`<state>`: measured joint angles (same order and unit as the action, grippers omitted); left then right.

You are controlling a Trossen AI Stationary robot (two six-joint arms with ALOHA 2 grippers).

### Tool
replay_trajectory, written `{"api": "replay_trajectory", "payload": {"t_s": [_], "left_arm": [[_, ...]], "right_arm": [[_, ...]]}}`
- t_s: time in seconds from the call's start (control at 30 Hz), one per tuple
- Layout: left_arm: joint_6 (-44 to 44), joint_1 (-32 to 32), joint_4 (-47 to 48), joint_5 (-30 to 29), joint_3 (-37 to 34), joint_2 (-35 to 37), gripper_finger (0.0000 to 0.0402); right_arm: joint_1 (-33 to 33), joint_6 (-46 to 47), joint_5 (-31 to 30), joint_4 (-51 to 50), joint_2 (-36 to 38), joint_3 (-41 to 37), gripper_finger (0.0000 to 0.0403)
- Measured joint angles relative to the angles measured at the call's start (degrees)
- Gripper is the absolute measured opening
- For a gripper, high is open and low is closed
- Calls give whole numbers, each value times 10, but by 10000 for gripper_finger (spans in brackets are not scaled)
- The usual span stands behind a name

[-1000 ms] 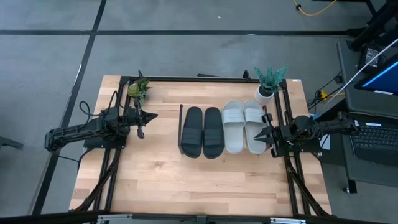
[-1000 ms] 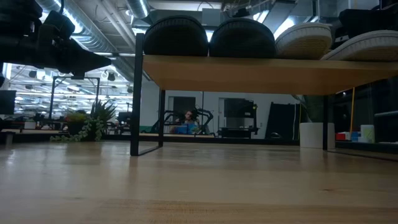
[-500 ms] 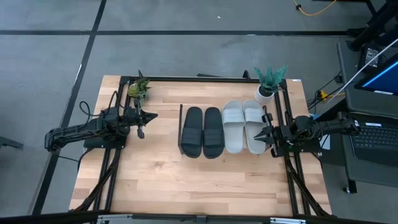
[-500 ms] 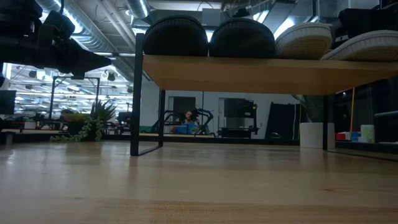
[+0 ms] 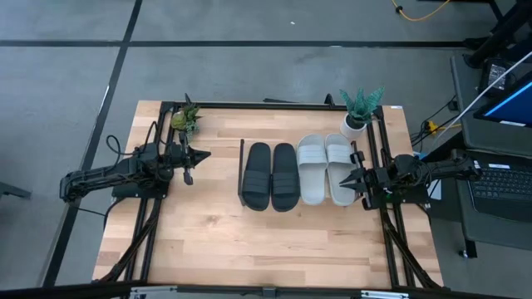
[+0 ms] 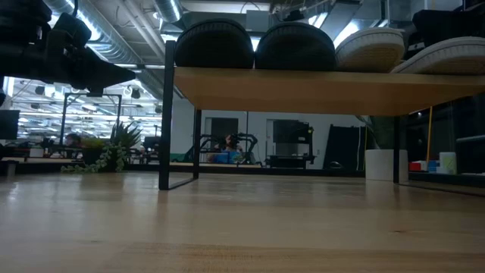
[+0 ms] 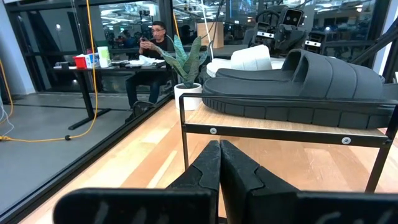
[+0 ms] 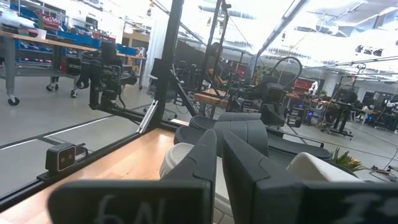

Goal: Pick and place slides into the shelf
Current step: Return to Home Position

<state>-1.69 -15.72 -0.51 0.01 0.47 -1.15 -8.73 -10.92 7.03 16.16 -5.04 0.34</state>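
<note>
"Since homing is the step in hand, what is the overhead camera showing?"

"Black slides [image 5: 271,176] and grey slides [image 5: 326,169] are sitting side by side on the shelf [image 5: 241,170], all four placed. The left gripper [image 5: 204,154] is hanging well apart from them; the right gripper [image 5: 343,178] is hovering over the outer grey slide."

"And from table height?"

"Four soles are lining the shelf's board from end to end."

"The wrist cameras?"

"Each is showing its jaws, the left pressed closed and the right slightly parted, holding nothing. A person [image 7: 154,43] is sitting beyond the table [image 5: 249,241]."

"So how should homing be going?"

"I am judging that the right arm should be backing straight off the shelf's end before folding, while avoiding the potted plant [image 5: 360,105] near its corner."
</note>
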Motion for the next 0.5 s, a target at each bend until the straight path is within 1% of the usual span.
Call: {"api": "replay_trajectory", "payload": {"t_s": [0.23, 0.33, 0.5], "left_arm": [[0, 0, 0, 0, 0, 0, 0], [0, 0, 0, 0, 0, 0, 0], [0, 0, 0, 0, 0, 0, 0]], "right_arm": [[0, 30, 2, 0, 4, 0, 28], [10, 46, 2, -1, 19, 0, 28], [21, 47, 2, 1, 50, 0, 28]]}}
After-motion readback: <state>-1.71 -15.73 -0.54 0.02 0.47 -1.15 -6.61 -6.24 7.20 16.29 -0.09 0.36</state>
